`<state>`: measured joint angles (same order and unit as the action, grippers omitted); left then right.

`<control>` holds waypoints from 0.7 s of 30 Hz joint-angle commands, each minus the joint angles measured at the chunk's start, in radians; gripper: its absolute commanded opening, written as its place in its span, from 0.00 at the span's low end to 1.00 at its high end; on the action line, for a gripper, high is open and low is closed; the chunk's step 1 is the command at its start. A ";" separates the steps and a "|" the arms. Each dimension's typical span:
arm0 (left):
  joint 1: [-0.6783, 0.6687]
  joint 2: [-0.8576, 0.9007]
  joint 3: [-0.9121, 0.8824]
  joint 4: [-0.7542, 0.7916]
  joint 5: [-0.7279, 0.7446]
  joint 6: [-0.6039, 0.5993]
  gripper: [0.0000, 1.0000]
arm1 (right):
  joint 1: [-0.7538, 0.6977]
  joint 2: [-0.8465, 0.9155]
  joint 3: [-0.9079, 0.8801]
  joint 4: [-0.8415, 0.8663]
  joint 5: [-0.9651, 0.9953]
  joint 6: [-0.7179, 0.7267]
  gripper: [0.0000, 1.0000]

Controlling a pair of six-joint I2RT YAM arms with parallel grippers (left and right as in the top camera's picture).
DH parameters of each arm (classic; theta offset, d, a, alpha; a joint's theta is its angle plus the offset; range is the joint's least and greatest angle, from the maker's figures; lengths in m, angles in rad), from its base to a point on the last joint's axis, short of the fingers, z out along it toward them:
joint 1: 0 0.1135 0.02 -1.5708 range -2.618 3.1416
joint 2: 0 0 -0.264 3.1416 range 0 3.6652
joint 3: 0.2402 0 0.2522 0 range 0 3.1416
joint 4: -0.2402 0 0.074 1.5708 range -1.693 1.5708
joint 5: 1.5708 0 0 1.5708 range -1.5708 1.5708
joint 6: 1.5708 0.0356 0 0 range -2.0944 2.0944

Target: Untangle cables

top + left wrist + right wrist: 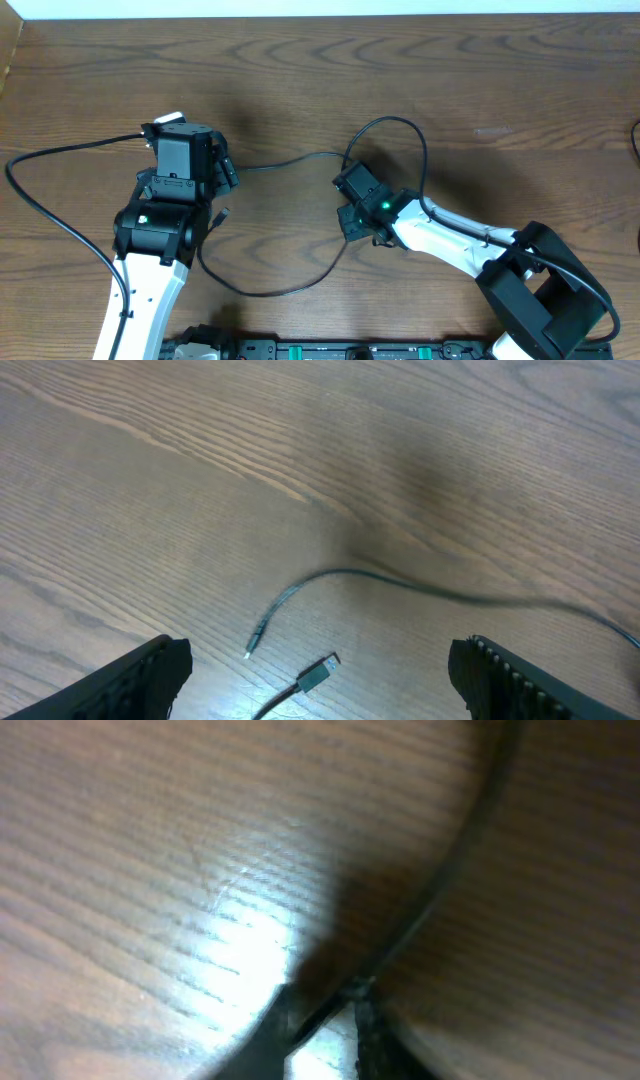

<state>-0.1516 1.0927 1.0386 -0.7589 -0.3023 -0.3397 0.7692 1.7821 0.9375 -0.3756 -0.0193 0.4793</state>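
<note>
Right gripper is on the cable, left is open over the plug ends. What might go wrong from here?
The right gripper pinches the black cable at the table; pulling may snag it on the arm's own wire looping nearby. The open left gripper hovers over two plug ends close together; closing could catch both.

Thin black cables (290, 160) cross a dark brown table (500, 70) patterned with wavy wood grain.

No text, label, brand, number or sign can be read in any view.
</note>
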 commanded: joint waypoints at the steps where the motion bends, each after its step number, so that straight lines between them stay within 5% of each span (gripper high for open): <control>1: 0.005 -0.002 0.006 -0.003 -0.021 0.006 0.88 | 0.014 0.057 -0.052 -0.017 -0.033 0.021 0.01; 9: 0.005 -0.002 0.006 -0.003 -0.021 0.032 0.88 | -0.032 0.023 0.056 -0.126 0.172 -0.036 0.01; 15: 0.005 -0.002 0.006 -0.003 -0.021 0.031 0.88 | -0.166 -0.097 0.414 -0.435 0.531 -0.143 0.01; 21: 0.005 -0.002 0.006 -0.003 -0.021 0.032 0.88 | -0.405 -0.154 0.762 -0.536 0.606 -0.286 0.01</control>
<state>-0.1516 1.0927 1.0386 -0.7593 -0.3023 -0.3168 0.4614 1.6806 1.5906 -0.8902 0.4461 0.2844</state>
